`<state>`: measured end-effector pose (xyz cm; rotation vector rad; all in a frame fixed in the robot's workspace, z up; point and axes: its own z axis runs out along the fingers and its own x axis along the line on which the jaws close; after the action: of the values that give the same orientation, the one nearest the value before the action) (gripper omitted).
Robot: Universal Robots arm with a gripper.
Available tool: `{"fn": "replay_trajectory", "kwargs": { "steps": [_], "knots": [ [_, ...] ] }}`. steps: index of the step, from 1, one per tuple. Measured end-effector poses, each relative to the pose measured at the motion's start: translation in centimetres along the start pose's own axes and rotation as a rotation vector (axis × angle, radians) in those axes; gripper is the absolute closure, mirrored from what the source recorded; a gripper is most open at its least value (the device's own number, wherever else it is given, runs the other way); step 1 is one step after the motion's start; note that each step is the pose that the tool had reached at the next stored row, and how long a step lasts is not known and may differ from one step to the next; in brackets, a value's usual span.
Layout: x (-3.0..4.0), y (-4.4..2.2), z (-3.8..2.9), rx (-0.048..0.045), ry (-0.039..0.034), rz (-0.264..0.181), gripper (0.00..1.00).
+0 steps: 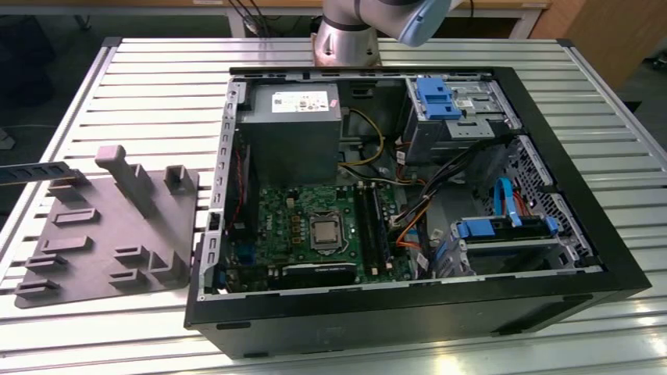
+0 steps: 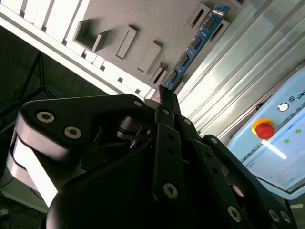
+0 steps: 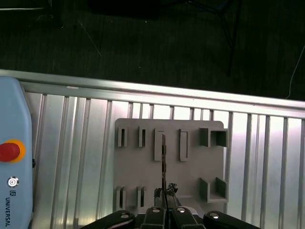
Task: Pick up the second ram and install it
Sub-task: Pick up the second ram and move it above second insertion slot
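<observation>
Blue second ram | pinched at one end by closed hand; over grey tray

An open computer case lies on the slatted worktop, with its motherboard and power supply exposed. A grey moulded tray lies just beside it, on the exterior view's left. The second ram, dark and flat, reaches in over the tray's corner. The arm's base stands behind the case.

A matt, moulded grey plastic tray lies on a ribbed, satin-bright metal table. The second ram is smooth, lightly glossy circuit board, and the gripper is smooth black semi-gloss metal.
</observation>
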<state>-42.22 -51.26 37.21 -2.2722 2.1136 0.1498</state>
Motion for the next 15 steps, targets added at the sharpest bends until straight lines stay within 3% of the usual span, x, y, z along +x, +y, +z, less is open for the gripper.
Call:
{"fn": "replay_trajectory", "kwargs": {
  "steps": [15],
  "knots": [
    [-0.10,0.04,-1.08,0.0003,-0.0040,0.000,0.89]
  ]
}}
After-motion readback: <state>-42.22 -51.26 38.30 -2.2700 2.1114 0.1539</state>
